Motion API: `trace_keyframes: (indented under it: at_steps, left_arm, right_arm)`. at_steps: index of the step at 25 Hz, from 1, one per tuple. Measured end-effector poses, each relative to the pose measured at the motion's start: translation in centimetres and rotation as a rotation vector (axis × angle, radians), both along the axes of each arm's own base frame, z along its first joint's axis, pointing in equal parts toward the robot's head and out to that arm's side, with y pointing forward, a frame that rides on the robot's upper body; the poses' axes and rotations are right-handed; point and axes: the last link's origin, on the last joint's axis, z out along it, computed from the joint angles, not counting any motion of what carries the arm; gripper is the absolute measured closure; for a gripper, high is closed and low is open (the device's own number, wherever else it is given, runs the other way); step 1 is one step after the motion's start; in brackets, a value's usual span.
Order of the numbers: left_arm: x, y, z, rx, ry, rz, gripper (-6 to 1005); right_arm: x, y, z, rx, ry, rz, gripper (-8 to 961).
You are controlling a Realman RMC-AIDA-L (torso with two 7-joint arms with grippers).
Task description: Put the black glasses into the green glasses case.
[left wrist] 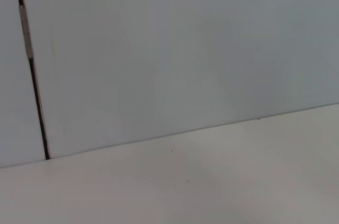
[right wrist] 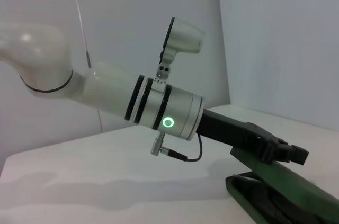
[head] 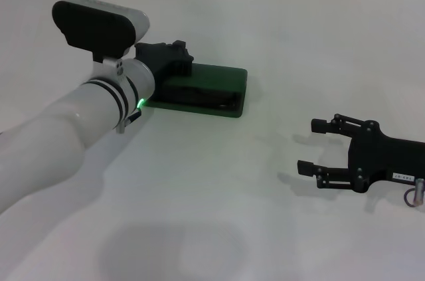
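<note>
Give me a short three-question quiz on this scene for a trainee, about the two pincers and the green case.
1. True or false: the right pincer is holding the green case.
2. Which pincer is at the case's lid? A: the left pincer. B: the right pincer. C: neither.
3. Fill in the blank: the right pincer's jaws stand ____.

Key
1. False. It sits well apart from the case and holds nothing.
2. A. The right wrist view shows it against the raised lid.
3. Open.
</note>
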Motion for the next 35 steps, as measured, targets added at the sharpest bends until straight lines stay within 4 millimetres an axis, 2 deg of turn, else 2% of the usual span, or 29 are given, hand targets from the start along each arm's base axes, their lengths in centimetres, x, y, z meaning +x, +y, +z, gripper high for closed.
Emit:
trace_keyframes:
  at_steps: [20, 22, 27, 32, 35]
  left_arm:
    - [-0.4, -0.6, -0.4, 0.009, 0.002, 0.003, 896]
    - [0.0, -0.5, -0.3, 0.005, -0.007, -0.007, 896]
    - [2.9, -0.3, -0.2, -0.093, -0.088, -0.026, 895]
    - [5.3, 0.7, 1.5, -0.306, -0.227, 0.003, 894]
    - [6.5, 0.7, 3.3, -0.465, -0.385, -0.088, 893]
  right_arm:
    - [0.0, 0.0, 0.0, -0.005, 0.005, -0.005, 112]
    - [-0.1, 0.0, 0.0, -0.006, 0.005, -0.005, 112]
    - [0.1, 0.0, 0.2, -0.002, 0.002, -0.006, 112]
    - [0.0, 0.1, 0.2, -0.001, -0.001, -0.005, 112]
    - [0.0, 0.2, 0.2, 0.001, -0.001, -0.004, 112]
